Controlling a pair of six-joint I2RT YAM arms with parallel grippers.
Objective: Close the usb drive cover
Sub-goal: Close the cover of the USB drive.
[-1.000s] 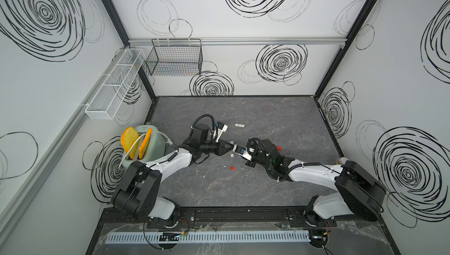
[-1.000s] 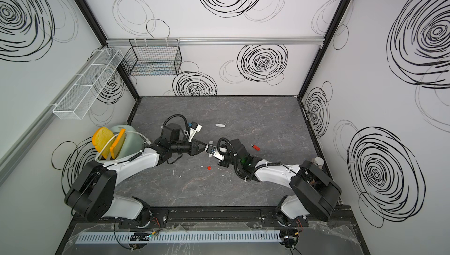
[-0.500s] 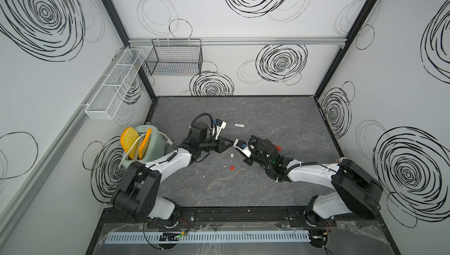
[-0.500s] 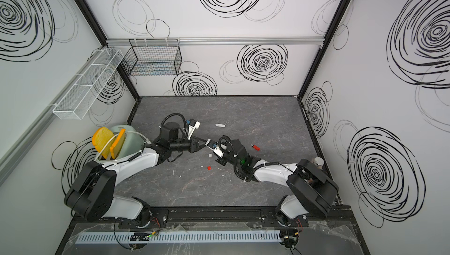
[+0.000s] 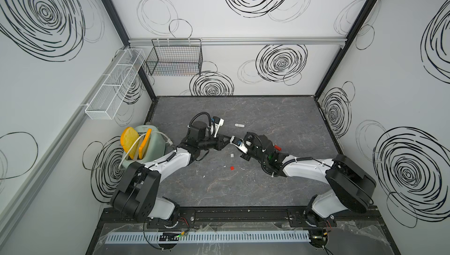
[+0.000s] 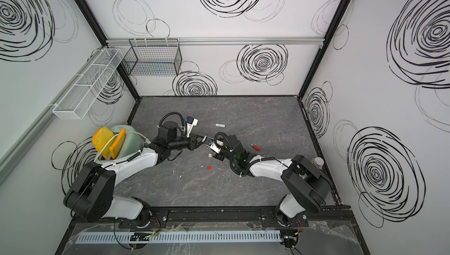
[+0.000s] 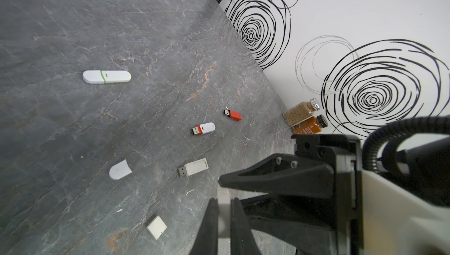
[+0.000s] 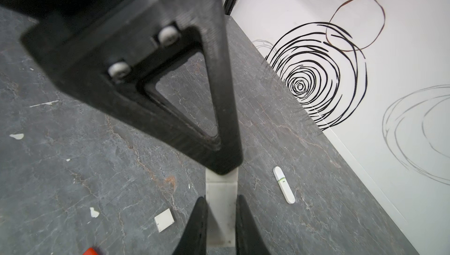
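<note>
Left gripper (image 7: 222, 201) and right gripper (image 8: 220, 200) have drawn together — jaws clenched on cap (image 7: 223, 219) and drive (image 8: 221, 217) respectively — cover looks nearly seated.

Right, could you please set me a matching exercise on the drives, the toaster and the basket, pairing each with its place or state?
Things:
1. green-banded white drive
2. red drive
3. black wire basket
4. toaster

Places or states:
A. holds two bread slices
B. hangs on the back wall
C. lies on the table, connector bare
D. lies on the table, capped

Pairs: 1-D, 2-C, 3-B, 4-A.
</note>
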